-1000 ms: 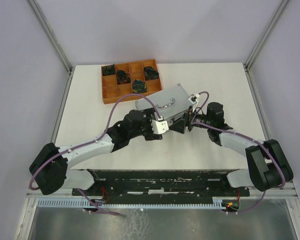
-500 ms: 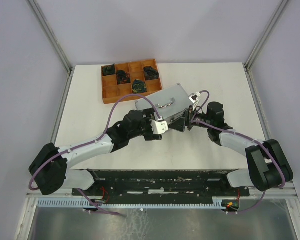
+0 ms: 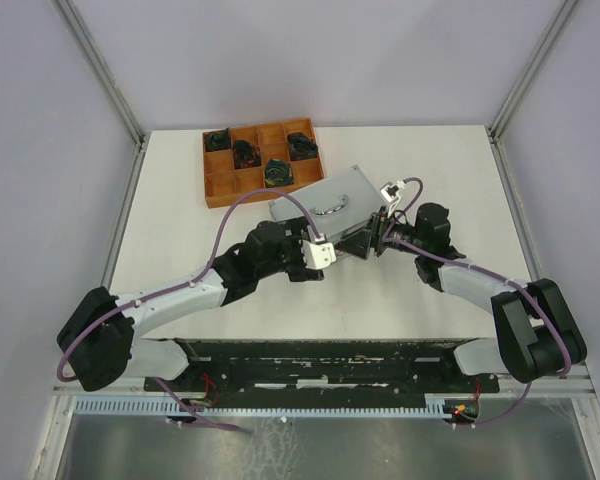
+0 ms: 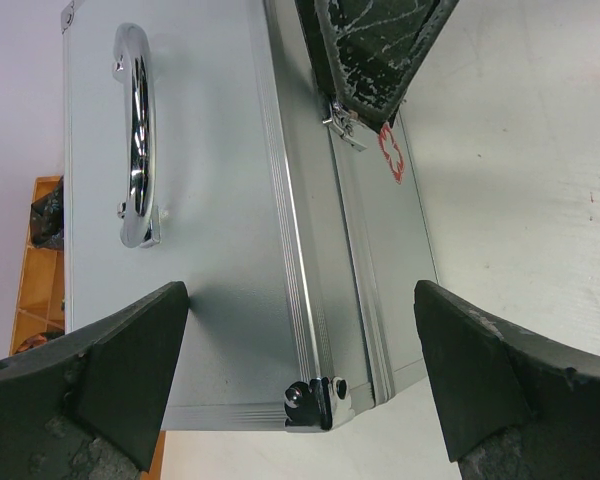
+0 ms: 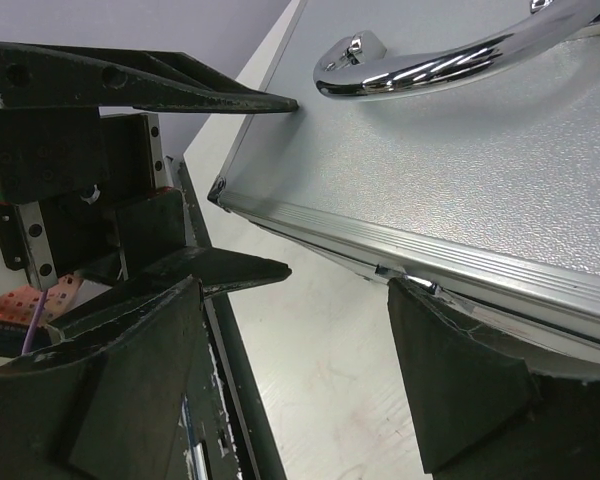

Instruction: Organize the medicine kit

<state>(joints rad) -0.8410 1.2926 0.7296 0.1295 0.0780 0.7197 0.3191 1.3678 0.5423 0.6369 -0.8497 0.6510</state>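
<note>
**Both grippers open at the kit's front side**

I see the medicine kit [image 3: 323, 196] just above the middle of the top view, skewed on the table [image 3: 180, 230], lid down, handle [image 4: 135, 150] facing up. Its upper left corner is just beside the wooden tray [image 3: 223, 184]; some tray compartments hold dark bundles. The left gripper [image 4: 298, 290] has its fingers wide apart and holds nothing; the kit's near corner lies between them at the bottom middle of the left wrist view, no contact that I can see. The right gripper [image 5: 292, 285] is parted too, clamped on nothing; one of its fingers [image 4: 375, 45] sits over the front latch [image 4: 345, 128] at the top of the left wrist view, beside the red cross [image 4: 391, 152]; touching or not, I can't tell. In the top view both grippers sit close together at the kit's lower right side.
</note>
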